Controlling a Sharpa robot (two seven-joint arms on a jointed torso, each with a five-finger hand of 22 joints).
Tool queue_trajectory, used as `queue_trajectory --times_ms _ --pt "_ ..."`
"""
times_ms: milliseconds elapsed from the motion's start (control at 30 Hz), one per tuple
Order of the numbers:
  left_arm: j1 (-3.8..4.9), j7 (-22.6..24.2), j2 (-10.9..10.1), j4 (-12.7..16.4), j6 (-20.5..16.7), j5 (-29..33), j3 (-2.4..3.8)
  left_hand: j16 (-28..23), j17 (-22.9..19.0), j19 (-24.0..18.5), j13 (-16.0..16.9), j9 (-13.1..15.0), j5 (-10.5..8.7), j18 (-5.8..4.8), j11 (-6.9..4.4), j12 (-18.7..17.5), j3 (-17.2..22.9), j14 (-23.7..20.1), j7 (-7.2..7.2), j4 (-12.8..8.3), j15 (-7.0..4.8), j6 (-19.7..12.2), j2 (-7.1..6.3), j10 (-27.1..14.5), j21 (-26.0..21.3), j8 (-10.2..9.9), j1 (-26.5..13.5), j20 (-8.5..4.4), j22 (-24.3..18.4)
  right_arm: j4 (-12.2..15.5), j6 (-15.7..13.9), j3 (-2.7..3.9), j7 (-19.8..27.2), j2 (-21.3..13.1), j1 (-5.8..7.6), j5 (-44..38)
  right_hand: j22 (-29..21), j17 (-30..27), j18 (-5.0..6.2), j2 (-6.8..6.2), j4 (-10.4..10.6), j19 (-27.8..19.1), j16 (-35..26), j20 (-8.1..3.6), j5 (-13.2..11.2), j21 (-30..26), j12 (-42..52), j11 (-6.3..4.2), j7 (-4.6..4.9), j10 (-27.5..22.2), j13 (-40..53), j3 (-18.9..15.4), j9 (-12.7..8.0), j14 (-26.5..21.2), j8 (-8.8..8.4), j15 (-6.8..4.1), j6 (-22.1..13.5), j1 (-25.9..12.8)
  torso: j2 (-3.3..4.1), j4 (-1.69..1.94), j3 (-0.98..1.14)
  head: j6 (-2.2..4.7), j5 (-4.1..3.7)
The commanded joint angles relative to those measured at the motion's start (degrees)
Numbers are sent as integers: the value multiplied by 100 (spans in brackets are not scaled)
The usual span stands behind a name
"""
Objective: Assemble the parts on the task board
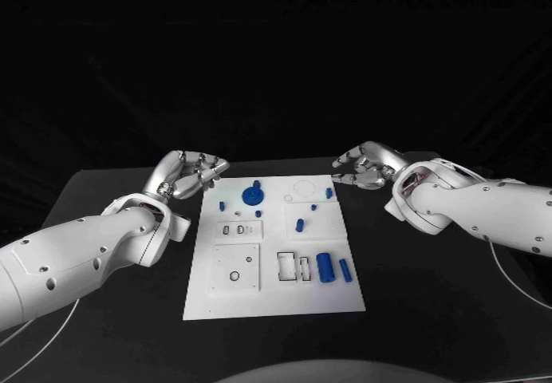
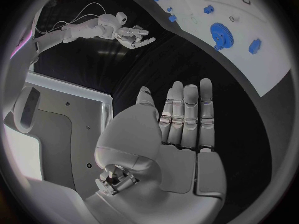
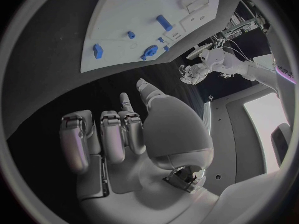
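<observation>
the task board [image 1: 274, 299] lies flat in the middle of the black table [image 1: 104, 319], a white plate with its blue parts scattered across it: a blue gear [image 1: 252, 195] near the far left corner, a small blue peg [image 1: 329, 193] near the far right edge, a short blue piece [image 1: 299, 224] around the centre, and a blue cylinder [image 1: 325, 267] with a slimmer blue bar [image 1: 346, 270] just beside it in the near right section. the left hand [image 1: 190, 175] hangs off the board's far left corner, holding nothing; its wrist view shows the fingers stretched out flat and side by side. the right hand [image 1: 366, 166] hangs off the far right corner, also empty, its fingers bent inward in a loose curl rather than spread. neither touches the board or any part, so the step in hand looks like the first reach for a piece. to do it well, the robot should probably pick the part nearest a hand, the gear for the left or the peg for the right, come down from above with fingers parted enough to straddle it, and close gently so the board does not slide. the risk is nudging small neighbouring pieces out of their seats.
</observation>
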Motion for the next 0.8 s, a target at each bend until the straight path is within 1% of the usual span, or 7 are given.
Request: queue_trajectory --times_ms 33,133,233,400,533,600,800 --pt "-20 109 21 -9 126 17 4 -20 5 28 -5 7 38 95 -29 -24 -26 43 -5 2 1 -1 16 18 -39 13 20 0 -6 -148 303 -5 96 66 -99 393 1506 1507 -38 -1 -8 600 23 -63 -169 26 16 -71 -82 607 1508 -42 -15 608 -54 -77 -23 109 -19 -14 25 17 -17" --pt "-30 111 16 -14 130 17 4 -20 5 28 -5 7 38 95 -29 -24 -26 43 -5 2 1 -1 16 18 -39 13 20 0 -6 -297 382 -6 153 135 -181 631 1506 1507 -38 8 -9 600 23 -98 -325 26 16 -112 -134 607 1508 -66 -33 608 -86 -111 -68 177 -19 -12 23 28 -20" --pt "-36 111 2 -18 129 17 4 -20 4 29 -7 6 38 95 -29 -24 -25 43 -5 2 1 -2 18 18 -40 12 21 0 -6 -488 471 -7 230 228 -265 871 1506 1507 -38 11 -14 600 23 -131 -404 26 16 -159 -213 607 1508 -95 -76 608 -129 -146 -180 240 -18 -10 14 43 31" --pt "-40 109 -42 -9 121 17 4 -22 2 31 -8 6 39 95 -29 -24 -25 43 -5 1 1 -4 21 19 -43 11 24 0 -6 -786 548 -7 302 393 -377 1005 1506 1507 -38 17 -24 600 23 -151 -443 26 16 -186 -253 607 1508 -106 -89 608 -122 -166 -194 287 -14 -24 12 53 45" --pt "-41 109 -54 -8 117 17 4 -22 2 31 -8 6 39 95 -29 -24 -25 43 -5 1 1 -4 21 19 -43 11 24 0 -6 -961 545 -7 308 500 -430 919 1506 1507 -38 33 -45 600 23 -167 -455 26 16 -205 -270 607 1508 -102 -94 608 -109 -183 -175 351 -15 -12 10 47 22" --pt "-41 110 -57 1 116 17 4 -22 2 31 -8 6 39 95 -29 -24 -25 43 -5 1 1 -4 21 19 -43 11 24 0 -6 -1038 538 -6 298 550 -448 836 1506 1507 -38 55 -59 600 23 -183 -483 26 16 -221 -288 607 1508 -96 -98 608 -100 -198 -153 407 -14 -6 6 46 31" --pt "-41 104 -65 32 119 17 4 -22 2 31 -8 6 39 95 -29 -24 -25 43 -5 1 1 -4 21 19 -43 11 24 0 -6 -1144 508 -5 194 651 -470 343 1506 1507 -38 93 -88 600 23 -211 -539 26 16 -244 -315 607 1508 -82 -111 608 -97 -227 -128 522 -9 -5 17 58 69"
